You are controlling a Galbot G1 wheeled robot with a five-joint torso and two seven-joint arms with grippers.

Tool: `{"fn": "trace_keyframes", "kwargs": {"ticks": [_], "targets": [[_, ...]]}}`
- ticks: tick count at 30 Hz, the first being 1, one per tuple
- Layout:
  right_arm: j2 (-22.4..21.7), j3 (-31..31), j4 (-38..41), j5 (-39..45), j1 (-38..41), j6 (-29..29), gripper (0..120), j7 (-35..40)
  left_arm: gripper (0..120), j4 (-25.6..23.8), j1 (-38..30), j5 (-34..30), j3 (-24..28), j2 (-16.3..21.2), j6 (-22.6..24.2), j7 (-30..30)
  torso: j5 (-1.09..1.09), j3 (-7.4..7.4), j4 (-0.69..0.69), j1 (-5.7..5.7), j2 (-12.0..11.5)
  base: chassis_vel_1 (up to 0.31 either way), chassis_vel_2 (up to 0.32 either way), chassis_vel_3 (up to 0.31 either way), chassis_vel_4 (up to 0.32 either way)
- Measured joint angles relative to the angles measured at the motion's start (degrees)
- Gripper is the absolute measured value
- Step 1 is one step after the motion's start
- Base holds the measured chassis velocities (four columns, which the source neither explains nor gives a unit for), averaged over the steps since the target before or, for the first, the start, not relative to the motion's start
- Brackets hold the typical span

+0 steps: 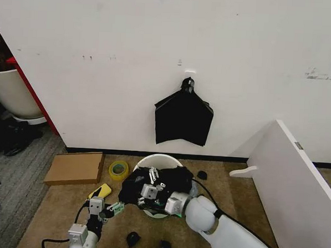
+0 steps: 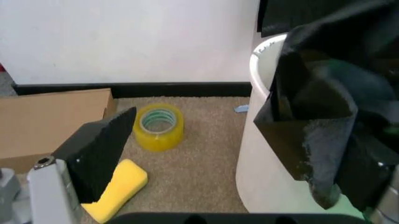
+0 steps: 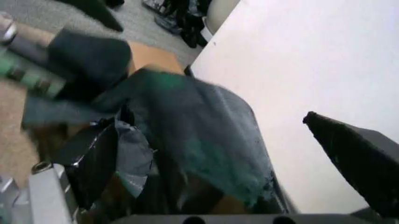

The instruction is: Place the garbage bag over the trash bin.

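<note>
Bag hides most of the bin, and the close-up is a smear.

The crinkled glossy black plastic garbage bag [image 1: 165,182] drapes over the round white plastic trash bin [image 1: 152,160], leaving just its far rim showing beyond the right gripper [image 1: 151,185]; those fingers are wide open and pinch no plastic. From the left wrist, the bin wall [image 2: 265,154] runs off the picture's edge and the bag [image 2: 324,107] covers its near side. From the right wrist, the bag [image 3: 187,130] is blurred, its folds unreadable.
</note>
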Motion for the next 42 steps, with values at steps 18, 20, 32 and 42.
{"fn": "trace_keyframes", "kwargs": {"ticks": [18, 20, 32, 42], "targets": [[3.4, -4.9, -3.1, 3.8, 6.5, -4.2, 100, 2.8, 100, 0.9, -0.1, 5.3, 1.2, 0.7, -1.8, 0.7, 0.01, 0.00, 0.01, 0.00, 0.0, 0.000, 0.000, 0.000, 0.000], [2.4, -4.6, -1.7, 4.7, 6.8, -4.5, 100, 2.3, 100, 1.4, -0.2, 5.1, 0.9, 0.7, -1.9, 0.6, 0.00, 0.00, 0.00, 0.00, 0.0, 0.000, 0.000, 0.000, 0.000], [0.2, -1.7, 4.0, 13.5, 4.3, -4.3, 100, 0.4, 100, 1.4, 0.4, 4.3, 0.5, 0.5, -3.7, 1.2, 0.01, 0.00, 0.00, -0.01, 0.0, 0.000, 0.000, 0.000, 0.000], [-2.0, 4.0, 13.7, 26.4, -2.3, -4.7, 100, -3.0, 100, 0.6, 3.7, 7.4, 0.6, 0.0, -6.4, 2.1, 0.01, -0.01, 0.00, -0.01, 0.0, 0.000, 0.000, 0.000, 0.000]]}}
